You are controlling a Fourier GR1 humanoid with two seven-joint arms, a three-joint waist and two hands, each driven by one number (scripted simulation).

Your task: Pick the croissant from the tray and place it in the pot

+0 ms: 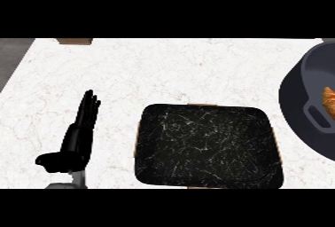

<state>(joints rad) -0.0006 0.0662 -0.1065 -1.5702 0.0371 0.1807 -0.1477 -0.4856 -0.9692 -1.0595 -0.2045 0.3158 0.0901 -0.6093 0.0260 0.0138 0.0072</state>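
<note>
From the head view, a black marbled tray sits on the white counter. To the right of the tray, partly cut by the view's edge, stands a dark grey pot, and the croissant lies inside it, only its golden end showing. To the left of the tray rests the left robot hand, fingers straight and together, holding nothing.

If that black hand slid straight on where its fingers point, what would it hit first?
Nothing, as far as shows: the left hand points up the bare counter toward its far edge, left of the tray.
</note>
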